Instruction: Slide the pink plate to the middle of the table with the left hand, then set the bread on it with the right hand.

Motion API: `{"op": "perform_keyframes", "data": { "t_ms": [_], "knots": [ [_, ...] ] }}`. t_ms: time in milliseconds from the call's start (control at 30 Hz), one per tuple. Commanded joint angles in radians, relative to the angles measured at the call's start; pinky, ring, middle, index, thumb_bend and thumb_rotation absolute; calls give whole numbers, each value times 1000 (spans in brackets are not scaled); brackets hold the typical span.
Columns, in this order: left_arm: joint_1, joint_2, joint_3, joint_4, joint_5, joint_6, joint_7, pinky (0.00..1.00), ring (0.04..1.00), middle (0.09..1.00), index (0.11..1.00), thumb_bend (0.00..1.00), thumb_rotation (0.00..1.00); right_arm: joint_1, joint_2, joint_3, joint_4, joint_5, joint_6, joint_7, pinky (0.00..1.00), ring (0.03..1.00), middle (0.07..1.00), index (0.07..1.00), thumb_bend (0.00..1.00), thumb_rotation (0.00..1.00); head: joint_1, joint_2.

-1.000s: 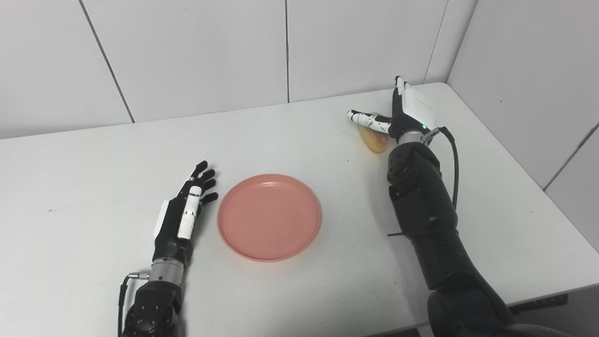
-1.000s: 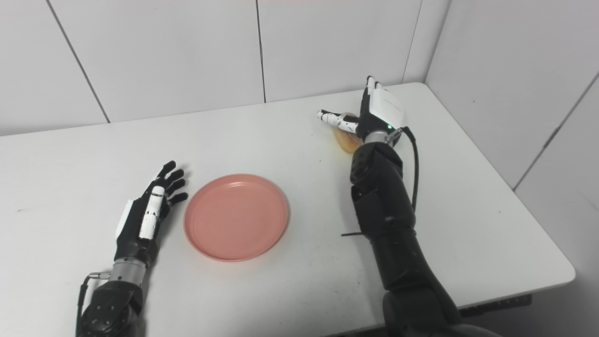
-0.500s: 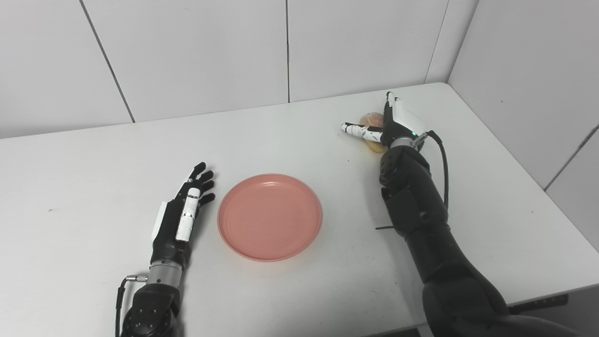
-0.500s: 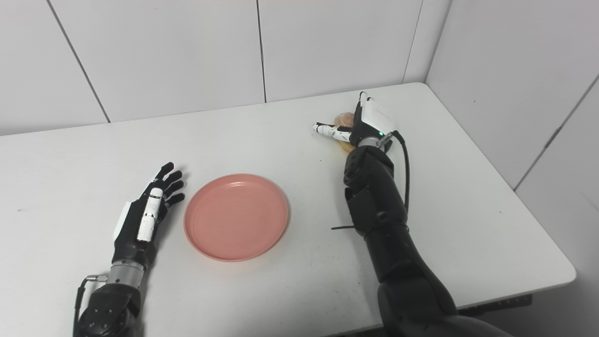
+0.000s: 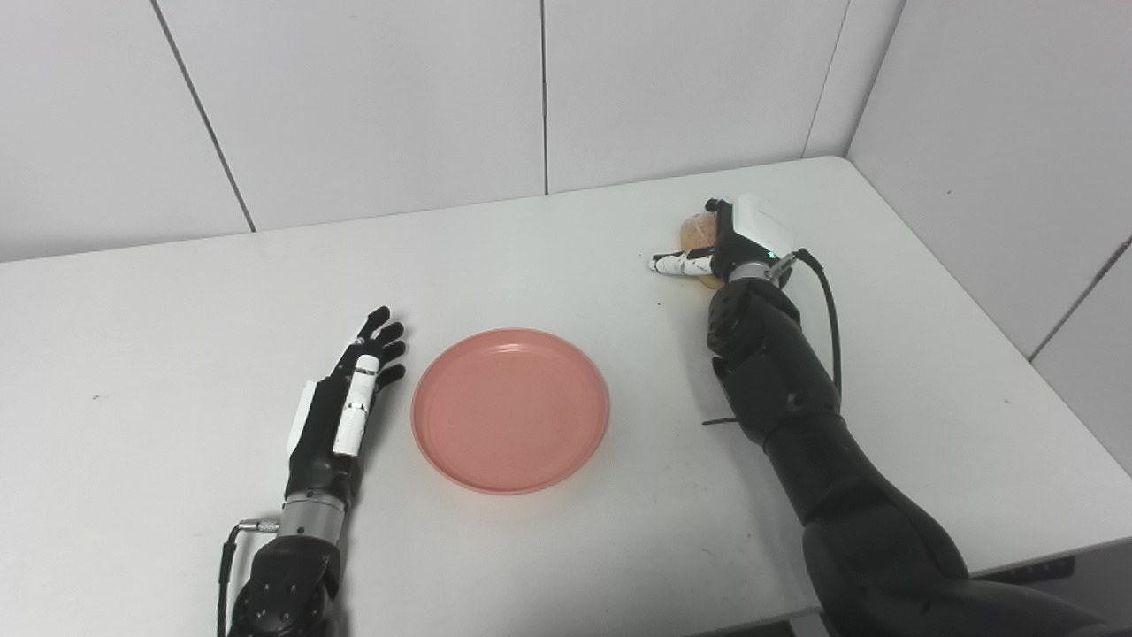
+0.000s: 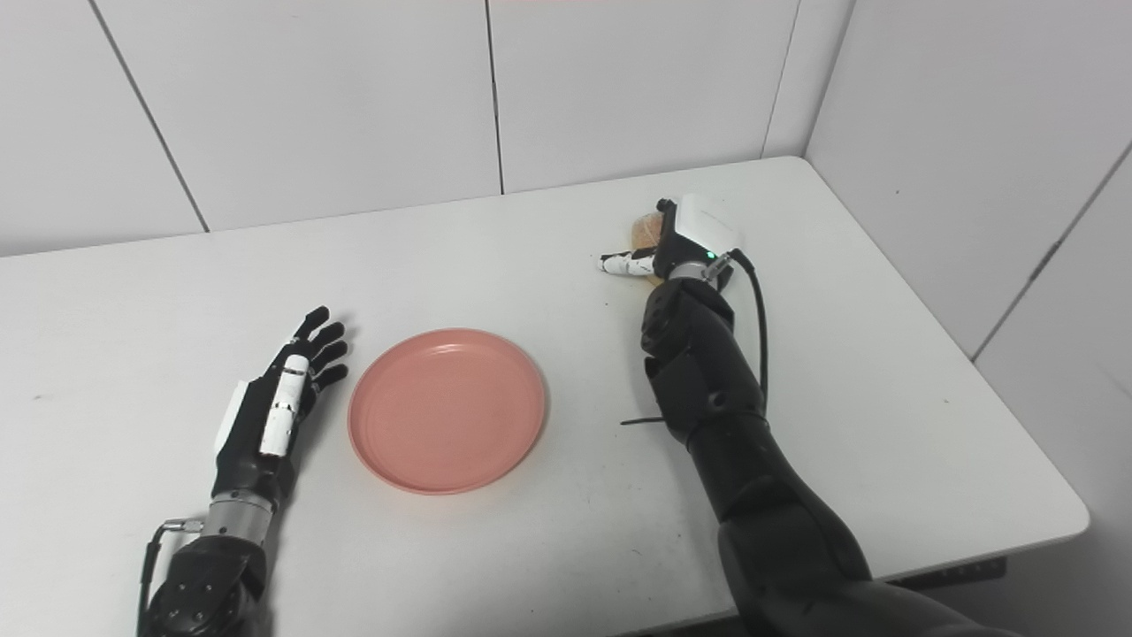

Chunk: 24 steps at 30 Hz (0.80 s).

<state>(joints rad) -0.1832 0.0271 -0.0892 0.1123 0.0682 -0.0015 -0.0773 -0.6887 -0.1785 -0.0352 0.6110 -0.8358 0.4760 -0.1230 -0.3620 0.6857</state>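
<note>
The pink plate (image 5: 510, 410) lies flat near the middle of the white table (image 5: 531, 257). My left hand (image 5: 345, 411) lies open on the table just left of the plate, fingers pointing away, not touching it. The golden bread (image 5: 695, 231) is at the far right of the table. My right hand (image 5: 738, 241) is curled over it from the right, fingers wrapped around it, thumb sticking out left below it. Most of the bread is hidden by the hand; it also shows in the right eye view (image 6: 644, 230).
White wall panels stand close behind the table and along its right side. The table's right edge (image 5: 1044, 389) and front edge are near my right arm. A black cable runs along the right forearm (image 5: 827, 301).
My right hand's fingers have curled down around the bread and the hand has drawn slightly toward me. The left hand has eased back a little. The plate has not moved.
</note>
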Motion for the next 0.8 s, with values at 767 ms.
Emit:
{"op": "perform_keyframes", "data": {
  "t_ms": [767],
  "knots": [
    [-26,-12,-11,-12,18,-9,16,834,876,886,878,320,1000,-58,-53,49,-71,53,-6,32,282,341,433,539,513,1,24,-1]
  ]
}}
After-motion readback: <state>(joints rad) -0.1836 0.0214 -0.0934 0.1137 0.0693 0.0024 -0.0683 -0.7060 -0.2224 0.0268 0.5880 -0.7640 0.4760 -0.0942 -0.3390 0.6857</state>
